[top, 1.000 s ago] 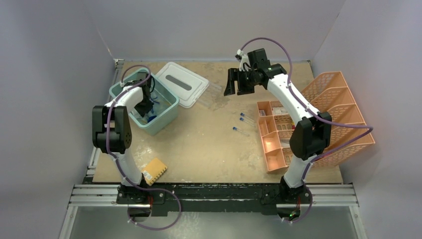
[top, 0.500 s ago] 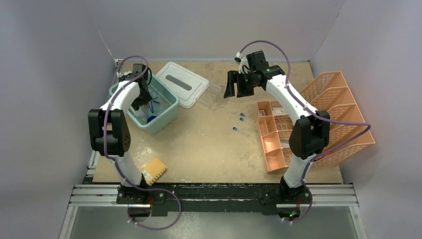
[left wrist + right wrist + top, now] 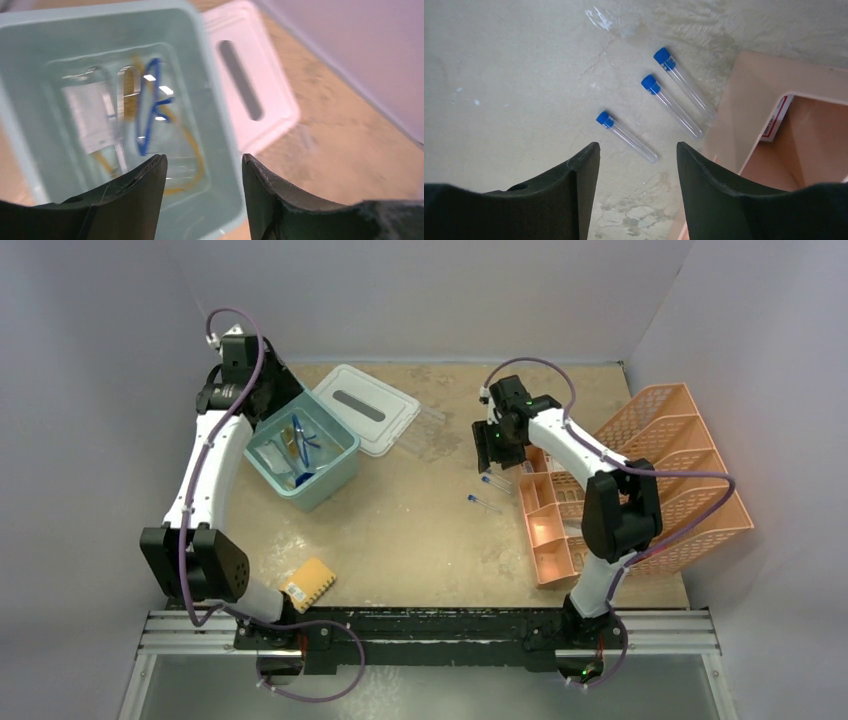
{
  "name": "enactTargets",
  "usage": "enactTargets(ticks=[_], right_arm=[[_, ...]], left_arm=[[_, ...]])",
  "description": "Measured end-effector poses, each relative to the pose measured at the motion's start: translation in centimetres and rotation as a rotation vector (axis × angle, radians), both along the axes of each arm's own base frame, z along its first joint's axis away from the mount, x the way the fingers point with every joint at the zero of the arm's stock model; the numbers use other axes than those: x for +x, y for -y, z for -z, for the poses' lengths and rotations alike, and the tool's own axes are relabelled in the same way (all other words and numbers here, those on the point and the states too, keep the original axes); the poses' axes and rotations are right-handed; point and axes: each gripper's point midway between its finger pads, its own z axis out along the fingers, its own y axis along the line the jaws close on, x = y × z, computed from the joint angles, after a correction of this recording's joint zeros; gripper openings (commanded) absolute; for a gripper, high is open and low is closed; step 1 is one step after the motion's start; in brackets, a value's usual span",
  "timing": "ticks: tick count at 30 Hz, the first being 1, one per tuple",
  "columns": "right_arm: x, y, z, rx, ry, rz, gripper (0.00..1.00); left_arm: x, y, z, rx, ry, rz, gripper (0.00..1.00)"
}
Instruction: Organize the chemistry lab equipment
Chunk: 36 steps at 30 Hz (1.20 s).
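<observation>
Leftward first: left gripper point(image 3: 200, 165), jaws apart with nothing between them, held above a teal bin point(image 3: 212, 115). Down inside, all blurred: blue-rimmed safety glasses point(image 3: 149, 107), tan rubber tubing point(image 3: 195, 155) looping along the bottom, a white packet point(image 3: 87, 117) towards the left wall, and beside it something metallic point(image 3: 122, 90), too smeared to name. Just past the bin's right wall, flat on the table, a white lid point(image 3: 272, 80) with a long slot.

Then right gripper point(image 3: 638, 150), likewise spread and holding nothing, pointed down at three clear blue-capped test tubes point(image 3: 671, 107) lying on the table point(image 3: 514, 75). Two side by side and parallel, close to the peach organiser point(image 3: 749, 95). Third tube point(image 3: 626, 136) a little apart from that pair, nearest the fingertips in the wrist view. None touching another. Inside one organiser compartment, a small box with a red-and-white label point(image 3: 774, 122).

Farther out, seen from above: orange mesh basket point(image 3: 690, 465) just right of the organiser at the table's edge, and yellow-orange spiral-bound notebook point(image 3: 310, 582) near the left arm's base.
</observation>
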Motion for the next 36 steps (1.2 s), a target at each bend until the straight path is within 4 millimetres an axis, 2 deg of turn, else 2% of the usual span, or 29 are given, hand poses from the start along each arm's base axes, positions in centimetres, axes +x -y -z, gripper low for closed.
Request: enactTargets(ticks=[3,7,10,12,15,19,25,31,36], right_arm=[[-1.2,-0.2,1.1,-0.056,-0.021,-0.021,0.62],[-2.8,-2.5,2.8,-0.136,-0.042,-0.104,0.57],[-4.1,-3.7,5.0,-0.199,-0.081,-0.162,0.54],[-4.8,-4.0,6.3,-0.230,-0.107,-0.185,0.51],[-5.6,-3.0,7.3,-0.270,-0.134,-0.194,0.48],[-5.5,-2.4,7.5,-0.289,-0.134,-0.212,0.43],[-5.5,-2.1,8.3,-0.310,-0.145,-0.265,0.34],[-5.4,-2.4,8.5,-0.302,-0.143,-0.302,0.31],[-5.1,-2.8,8.6,-0.282,-0.129,-0.316,0.17]], left_arm=[[0.6,3.1,-2.9,-0.092,0.110,0.138,0.56],[0.6,8.4,-5.5,-0.150,0.205,0.338,0.56],[-0.7,14.0,-6.0,-0.169,0.232,0.524,0.56],[-1.9,17.0,-5.9,-0.191,0.237,0.627,0.56],[-3.7,19.9,-5.1,-0.229,0.234,0.735,0.56],[-4.7,21.1,-4.6,-0.262,0.241,0.777,0.56],[-5.0,22.5,-5.4,-0.273,0.283,0.816,0.56],[-4.8,22.3,-5.5,-0.256,0.290,0.794,0.56],[-4.4,21.9,-5.4,-0.241,0.293,0.767,0.60]])
